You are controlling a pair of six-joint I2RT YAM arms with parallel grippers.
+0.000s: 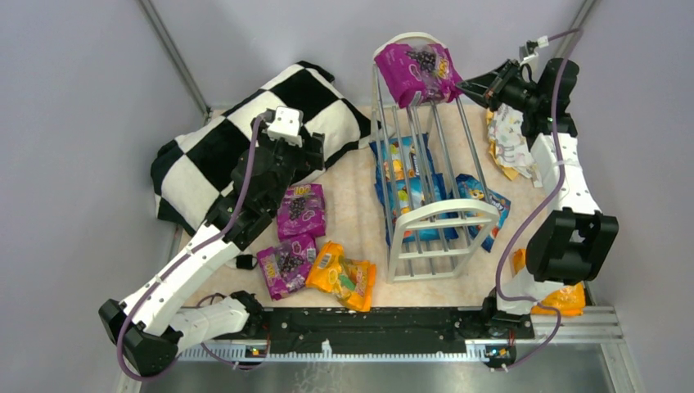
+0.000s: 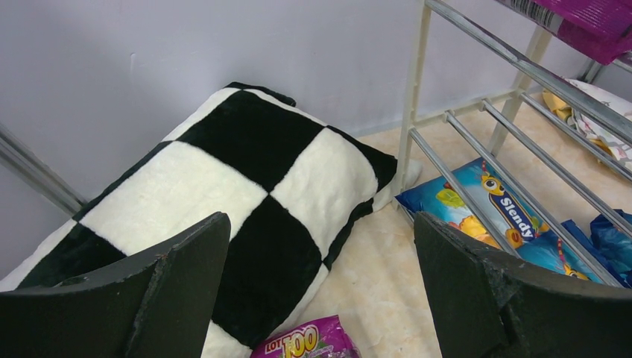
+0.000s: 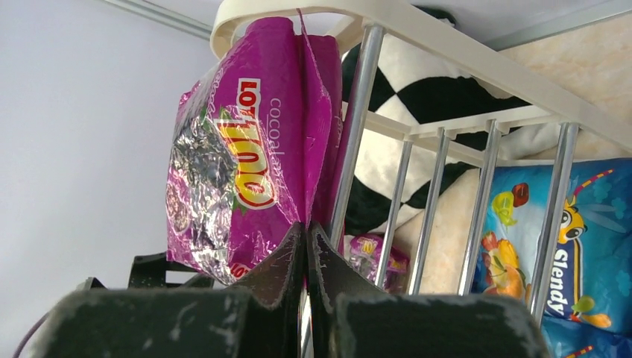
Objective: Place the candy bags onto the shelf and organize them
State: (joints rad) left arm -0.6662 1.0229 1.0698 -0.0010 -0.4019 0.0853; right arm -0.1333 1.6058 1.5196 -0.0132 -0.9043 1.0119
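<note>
Nearest the arm bases, an orange candy bag [image 1: 342, 274] lies flat on the table, with two purple bags [image 1: 301, 210] just beyond it toward 11 o'clock. Over the farther of these hovers the left gripper [image 2: 320, 224], fingers spread wide and empty. That bag sits just at 6 o'clock of them, its long axis running 12 to 6, so the left arm is much the nearer for it. At 3 o'clock stands the shelf [image 1: 446, 214], rods running 6 to 12, with blue bags [image 1: 405, 176] lying beneath them. At its far end a third purple bag [image 3: 238, 149] lies on top of the rods by the arched frame, the right gripper [image 3: 306, 227] clenched on its edge from 3 o'clock. A checkered pillow [image 1: 245, 139] crowds the left arm's 10 o'clock side.
</note>
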